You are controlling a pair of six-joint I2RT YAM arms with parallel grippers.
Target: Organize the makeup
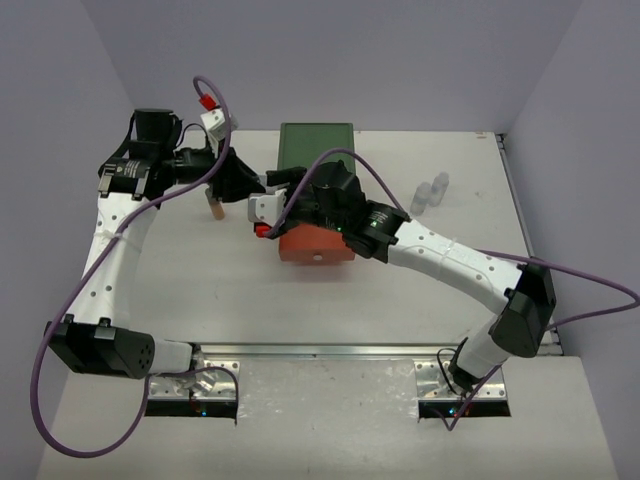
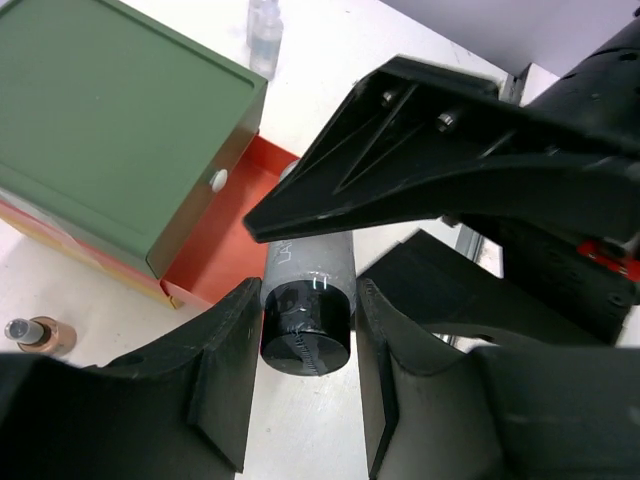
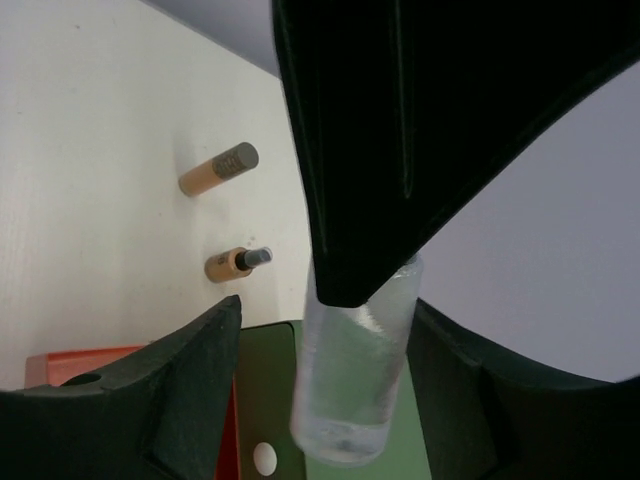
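A clear bottle (image 2: 306, 300) with a black cap hangs between both grippers, near the open orange drawer (image 2: 228, 232) of the green-topped box (image 2: 110, 120). My left gripper (image 2: 308, 385) is shut on its cap end. My right gripper (image 3: 325, 312) stands open around its clear bottom end (image 3: 352, 390), with a gap on one side. In the top view the left gripper (image 1: 259, 184) and right gripper (image 1: 292, 200) meet just left of the box, with part of the bottle showing between them. Two peach tubes (image 3: 218, 170) (image 3: 238, 264) stand on the table left of the box.
Two small clear bottles (image 1: 428, 195) stand right of the box, also in the left wrist view (image 2: 265, 35). One peach tube shows in the top view (image 1: 214, 207). The orange drawer (image 1: 318, 245) juts toward the arms. The table (image 1: 200, 290) is white with grey walls behind.
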